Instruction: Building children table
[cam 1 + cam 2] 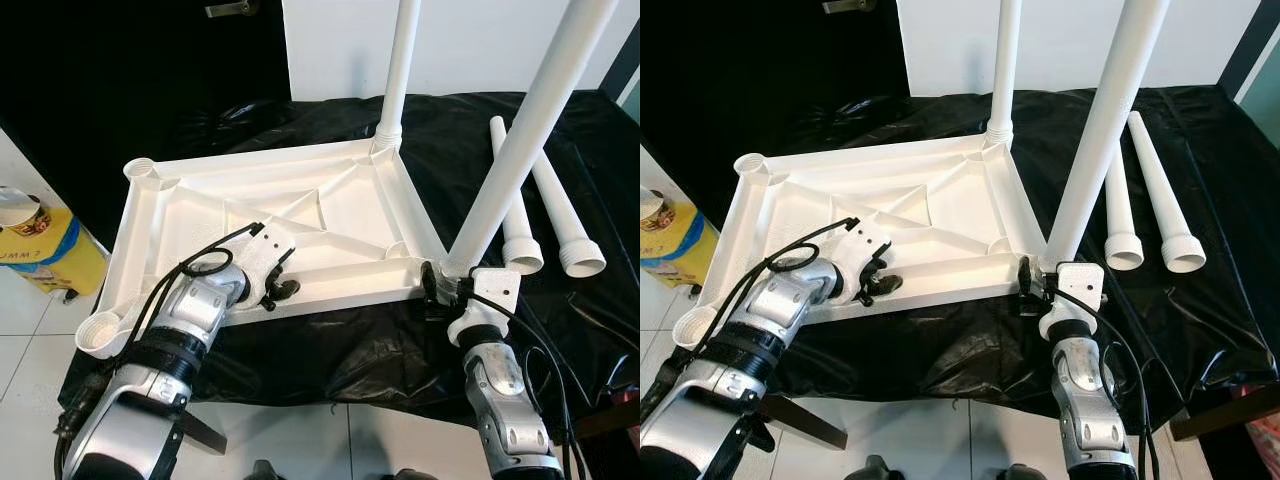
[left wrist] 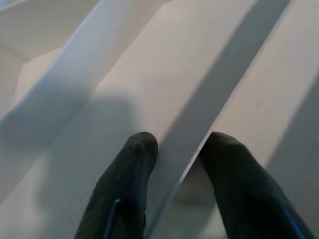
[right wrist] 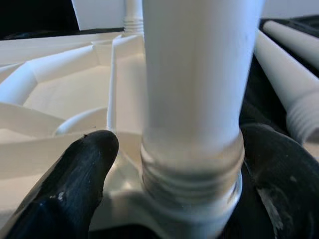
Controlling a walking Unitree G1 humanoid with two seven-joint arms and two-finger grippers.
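The white plastic tabletop (image 1: 200, 200) lies upside down on a black sheet. One white leg (image 1: 400, 70) stands in its far right corner socket. A second leg (image 1: 520, 130) stands in the near right corner. My right gripper (image 1: 445, 290) is open around this leg's threaded base (image 3: 192, 174), one black finger (image 3: 75, 184) on each side. My left gripper (image 1: 278, 290) is open astride a thin rib (image 2: 172, 189) under the tabletop, near its front edge. Two loose legs (image 1: 515, 215) (image 1: 560, 215) lie side by side on the sheet to the right.
The black sheet (image 1: 350, 350) covers a low surface whose front edge is just before me, with tiled floor below. A yellow tub (image 1: 40, 255) stands on the floor at the left. The tabletop's two left corner sockets (image 1: 140, 170) (image 1: 100, 335) hold nothing.
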